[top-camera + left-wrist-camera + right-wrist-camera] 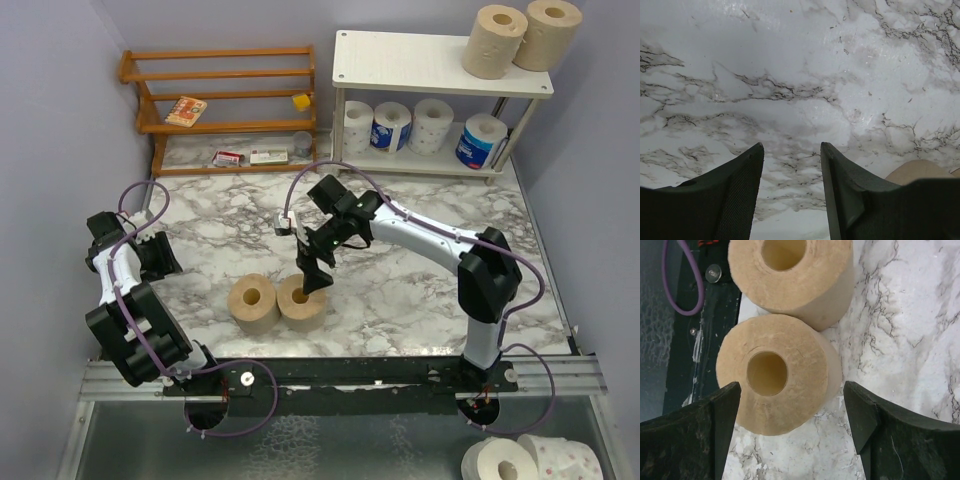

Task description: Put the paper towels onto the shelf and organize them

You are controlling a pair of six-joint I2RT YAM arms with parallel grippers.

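Observation:
Two tan paper towel rolls stand on end on the marble table, the left roll (254,302) touching the right roll (303,305). My right gripper (318,275) hovers open over the right roll (775,372), its jaws spread about as wide as the roll; the left roll (790,270) lies beyond it. My left gripper (165,262) is open and empty at the left, low over bare marble (792,150), with a tan roll's edge (917,170) at its right. The white shelf (400,60) carries two tan rolls (520,35) on top and four white and blue-wrapped rolls (420,127) below.
An orange-brown wooden rack (225,95) with small packets and a yellow block stands at the back left. Small boxes (250,157) lie at its foot. Two more white rolls (530,460) lie below the table's front edge at the bottom right. Walls close in both sides.

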